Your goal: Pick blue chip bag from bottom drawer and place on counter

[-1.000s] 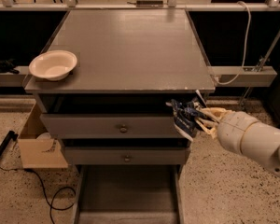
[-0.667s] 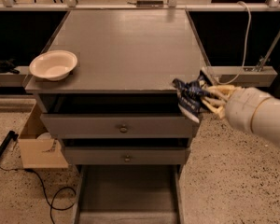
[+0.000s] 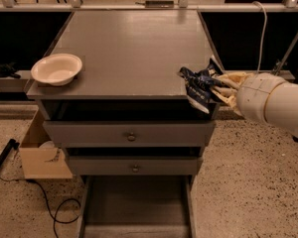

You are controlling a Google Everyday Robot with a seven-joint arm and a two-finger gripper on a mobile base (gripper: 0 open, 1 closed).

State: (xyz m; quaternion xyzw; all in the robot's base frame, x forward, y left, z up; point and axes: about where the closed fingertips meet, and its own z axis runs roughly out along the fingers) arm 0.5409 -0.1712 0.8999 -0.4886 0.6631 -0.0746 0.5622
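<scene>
No readable text on chip bag (image 3: pixel 197 86)

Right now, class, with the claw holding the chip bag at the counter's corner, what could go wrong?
1. The claw holds the blue chip bag at the front right corner of the counter; released here, it could slide off the edge toward the open bottom drawer.
2. Part of the bag appears to hang below that edge, so moving inward low might snag it.
</scene>
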